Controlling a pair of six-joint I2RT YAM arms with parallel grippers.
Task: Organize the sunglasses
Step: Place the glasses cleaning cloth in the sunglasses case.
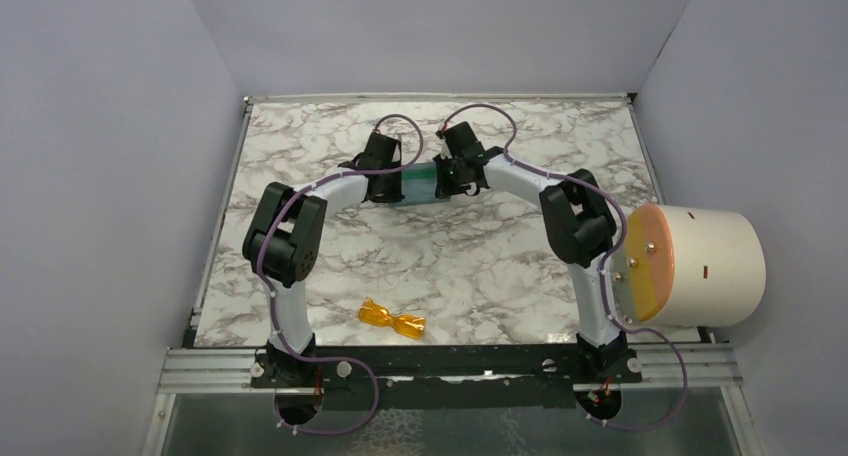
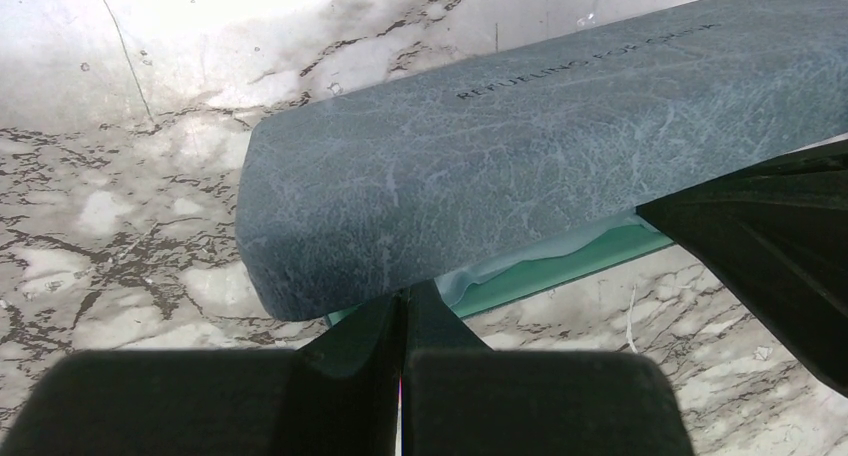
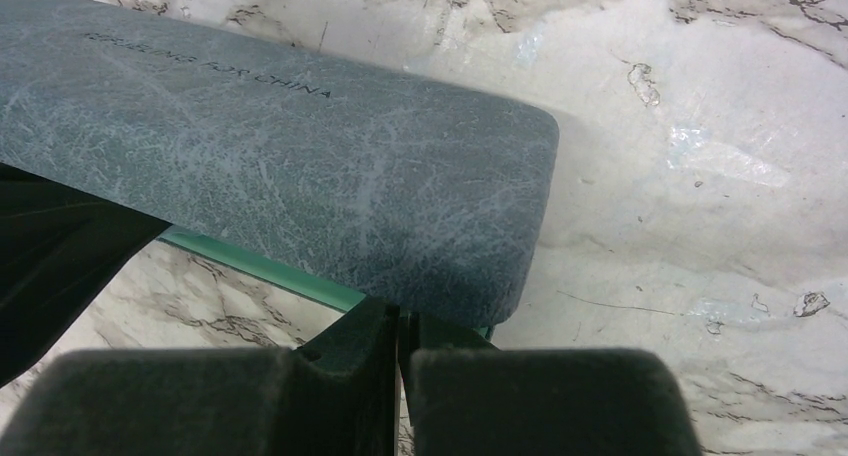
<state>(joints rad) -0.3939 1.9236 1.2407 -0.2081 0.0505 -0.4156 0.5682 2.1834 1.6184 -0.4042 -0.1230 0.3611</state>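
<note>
The orange sunglasses (image 1: 392,320) lie folded near the table's front edge, apart from both arms. The blue-grey case (image 1: 420,182) lies at mid-table between the two grippers. Its lid (image 2: 520,156) is slightly raised, showing the teal-green inside (image 2: 560,271) and a light blue cloth (image 2: 530,254). My left gripper (image 1: 388,188) is shut, its tips (image 2: 405,298) at the case's left end under the lid edge. My right gripper (image 1: 447,186) is shut, its tips (image 3: 402,318) at the right end of the lid (image 3: 300,176). Whether either pinches anything is hidden.
A white cylinder with an orange face (image 1: 690,266) stands at the table's right edge beside the right arm. Grey walls close in the left, back and right. A metal rail (image 1: 450,368) runs along the front.
</note>
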